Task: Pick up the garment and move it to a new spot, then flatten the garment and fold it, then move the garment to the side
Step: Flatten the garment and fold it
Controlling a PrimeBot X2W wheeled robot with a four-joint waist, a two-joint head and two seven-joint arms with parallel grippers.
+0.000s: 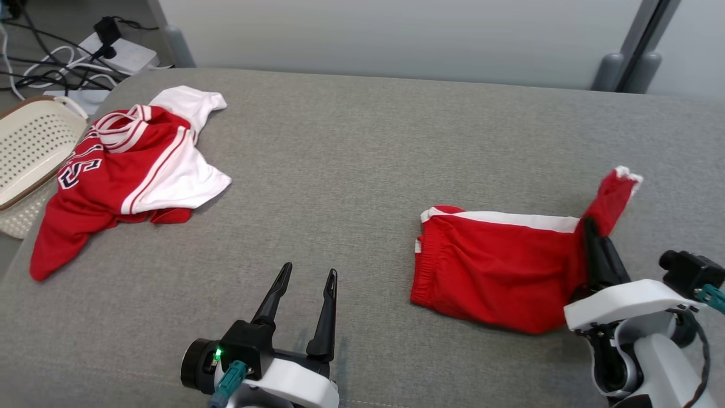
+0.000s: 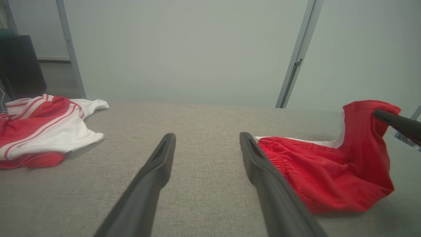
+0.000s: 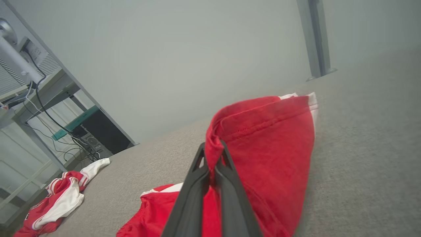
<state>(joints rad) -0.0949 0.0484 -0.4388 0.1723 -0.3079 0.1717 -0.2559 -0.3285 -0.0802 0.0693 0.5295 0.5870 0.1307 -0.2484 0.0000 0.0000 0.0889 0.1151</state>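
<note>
Red shorts point(image 1: 498, 266) with a white stripe along one edge are caught at a corner by the right gripper point(image 3: 212, 148), whose two dark fingers are pressed together on a fold of the cloth. In the right wrist view the fabric bunches up between the fingertips and drapes away on the right side of the fingers. The pinched corner is lifted off the surface and rises into a peak with a white-trimmed tip. The rest of the shorts lies on the grey upholstered surface point(image 1: 362, 147), with the elastic waistband at the end towards the robot's left. The shorts sit on the right half of that surface, near its front.

The left gripper point(image 1: 309, 271) hovers low over the front middle of the surface, its fingers spread wide with nothing between them. Seen from the left wrist, the waistband end of the shorts lies just beside its right-hand finger, though I cannot tell whether they touch.

Well apart, at the far left of the surface, a crumpled red and white jersey point(image 1: 113, 181) with dark lettering lies in a heap. Beside it, past the surface's left edge, is a cream perforated basket point(image 1: 28, 141). Beyond that, a white power strip point(image 1: 122, 54) and tangled cables point(image 1: 39, 73) are on the floor. A pale wall runs behind.
</note>
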